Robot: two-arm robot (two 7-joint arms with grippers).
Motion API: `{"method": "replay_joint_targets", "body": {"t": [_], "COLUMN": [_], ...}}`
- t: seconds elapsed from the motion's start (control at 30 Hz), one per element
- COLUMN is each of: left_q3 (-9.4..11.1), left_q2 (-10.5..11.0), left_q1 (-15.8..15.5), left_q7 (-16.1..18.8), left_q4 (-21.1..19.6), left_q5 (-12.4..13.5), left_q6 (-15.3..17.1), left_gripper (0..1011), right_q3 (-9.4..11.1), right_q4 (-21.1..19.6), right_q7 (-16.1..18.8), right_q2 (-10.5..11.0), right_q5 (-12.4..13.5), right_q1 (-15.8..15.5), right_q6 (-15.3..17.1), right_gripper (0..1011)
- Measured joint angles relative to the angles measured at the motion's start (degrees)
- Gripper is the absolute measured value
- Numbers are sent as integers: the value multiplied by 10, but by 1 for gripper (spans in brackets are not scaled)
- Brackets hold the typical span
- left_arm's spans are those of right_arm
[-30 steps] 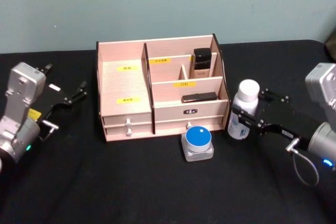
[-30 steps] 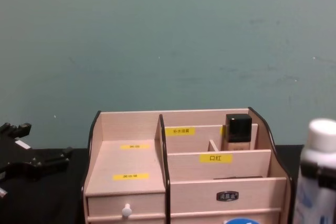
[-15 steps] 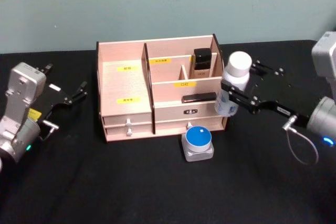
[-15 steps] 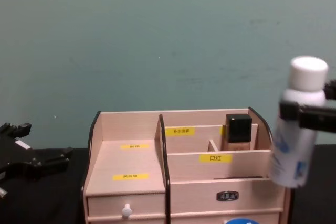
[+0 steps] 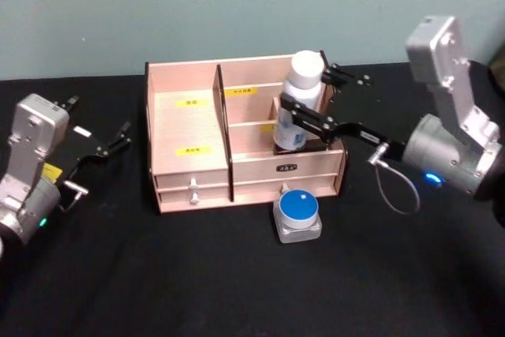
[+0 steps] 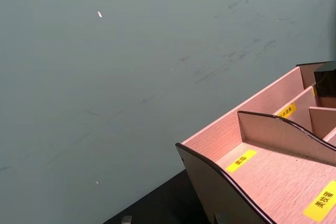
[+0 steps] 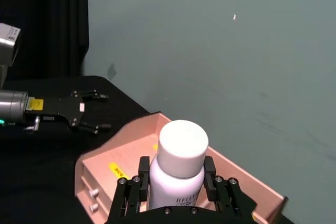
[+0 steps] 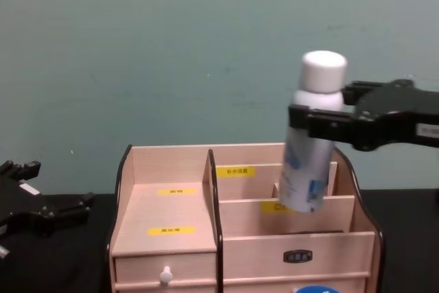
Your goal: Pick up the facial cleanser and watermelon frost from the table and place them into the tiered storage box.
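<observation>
facial cleanser (image 5: 302, 97) | in right gripper (image 5: 304, 87) | masks tiered storage box (image 5: 189, 128) label (image 8: 268, 206)

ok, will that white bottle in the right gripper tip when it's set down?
Probably tippy: the white bottle is tall, narrow and slightly tilted. Likely rigid: the right gripper clamps it below the cap with no visible denting.
</observation>
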Motion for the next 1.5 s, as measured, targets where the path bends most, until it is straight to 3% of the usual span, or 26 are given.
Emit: {"method": "replay_joint_targets", "body": {"t": [0.2, 0.47, 0.8, 1.5], "left_q3": [0, 0, 0, 0], "left_q2": [0, 0, 0, 0], "left_q1": [0, 0, 0, 0], "left_q7": [0, 0, 0, 0], "left_q4": [0, 0, 0, 0], "left_q5": [0, 0, 0, 0], "left_q6": [0, 0, 0, 0], "left_gripper": [1010, 1010, 1010, 1010], "right_q3": [-30, -50, -49, -54], "right_q4": [47, 94, 149, 205], "right_q7": [1, -4, -17, -9], "right_q2": [-31, -59, -90, -120], "right_q5": [-15, -35, -46, -56], "right_q1": [45, 78, 108, 140], "right_q6": [-9, -21, -35, -45], "right_gripper": [606, 606, 606, 606]}}
